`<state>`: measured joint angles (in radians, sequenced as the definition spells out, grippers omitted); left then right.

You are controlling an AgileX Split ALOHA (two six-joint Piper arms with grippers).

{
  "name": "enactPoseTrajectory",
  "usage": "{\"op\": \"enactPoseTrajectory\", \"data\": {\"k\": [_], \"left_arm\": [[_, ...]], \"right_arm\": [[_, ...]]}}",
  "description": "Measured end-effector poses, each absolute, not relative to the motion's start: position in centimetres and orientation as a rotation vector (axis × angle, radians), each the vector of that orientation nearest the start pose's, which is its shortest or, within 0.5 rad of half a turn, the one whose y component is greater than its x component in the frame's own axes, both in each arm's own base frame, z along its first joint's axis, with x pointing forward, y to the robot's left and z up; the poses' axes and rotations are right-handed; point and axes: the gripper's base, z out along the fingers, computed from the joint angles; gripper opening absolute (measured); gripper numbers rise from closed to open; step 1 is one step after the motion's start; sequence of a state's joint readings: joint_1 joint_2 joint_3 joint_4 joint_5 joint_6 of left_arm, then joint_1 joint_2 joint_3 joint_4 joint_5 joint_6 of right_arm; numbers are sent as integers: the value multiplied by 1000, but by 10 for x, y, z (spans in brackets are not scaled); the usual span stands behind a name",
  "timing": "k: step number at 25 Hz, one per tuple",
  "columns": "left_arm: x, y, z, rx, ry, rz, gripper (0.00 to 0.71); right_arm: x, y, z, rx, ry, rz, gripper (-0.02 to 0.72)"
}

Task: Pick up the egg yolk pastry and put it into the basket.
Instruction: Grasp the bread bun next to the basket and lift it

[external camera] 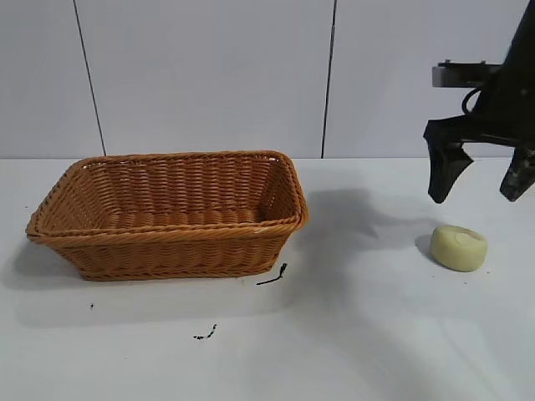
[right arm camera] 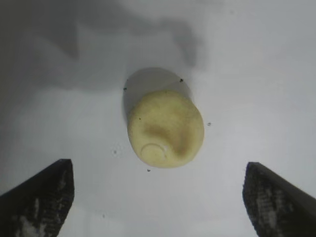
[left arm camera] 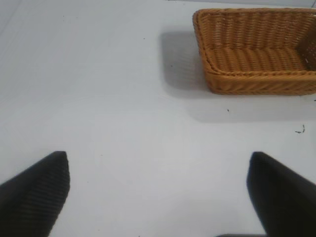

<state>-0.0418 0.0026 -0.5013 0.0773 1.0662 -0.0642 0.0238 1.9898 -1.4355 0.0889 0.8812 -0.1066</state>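
The pale yellow egg yolk pastry (external camera: 459, 247) lies on the white table at the right, dent up; it also shows in the right wrist view (right arm camera: 166, 128). My right gripper (external camera: 478, 192) hangs open and empty just above and behind it, its two fingers (right arm camera: 42, 197) wide apart, not touching it. The orange-brown wicker basket (external camera: 167, 242) stands empty at the left-centre of the table and shows in the left wrist view (left arm camera: 256, 81). My left gripper (left arm camera: 158, 190) is open and empty over bare table, well away from the basket, outside the exterior view.
Small dark specks (external camera: 272, 276) lie on the table just in front of the basket's right corner, and more (external camera: 205, 334) nearer the front edge. A white panelled wall stands behind the table.
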Motion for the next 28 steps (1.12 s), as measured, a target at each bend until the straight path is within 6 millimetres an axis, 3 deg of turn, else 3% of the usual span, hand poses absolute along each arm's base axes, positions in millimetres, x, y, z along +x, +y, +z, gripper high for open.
{"op": "enactPoseTrajectory", "data": {"k": [12, 17, 19, 21, 22, 23, 26, 28], "left_arm": [[-5, 6, 277, -27, 2049, 27, 696], [-5, 6, 277, -27, 2049, 27, 696], [-5, 6, 277, -27, 2049, 27, 696], [-5, 6, 277, -27, 2049, 27, 696], [-5, 6, 277, -27, 2049, 27, 696], [-5, 6, 277, -27, 2049, 27, 696], [-5, 6, 277, -27, 2049, 27, 696], [-5, 6, 277, -27, 2049, 27, 696]], "right_arm": [[420, 18, 118, -78, 2946, 64, 641], [421, 18, 113, -76, 2955, 64, 628], [421, 18, 113, -74, 2953, 66, 578], [420, 18, 113, -72, 2959, 69, 418], [420, 18, 113, -72, 2960, 69, 367], [420, 18, 113, -72, 2960, 69, 367], [419, 18, 113, -70, 2967, 70, 168], [419, 18, 113, -70, 2967, 70, 125]]}}
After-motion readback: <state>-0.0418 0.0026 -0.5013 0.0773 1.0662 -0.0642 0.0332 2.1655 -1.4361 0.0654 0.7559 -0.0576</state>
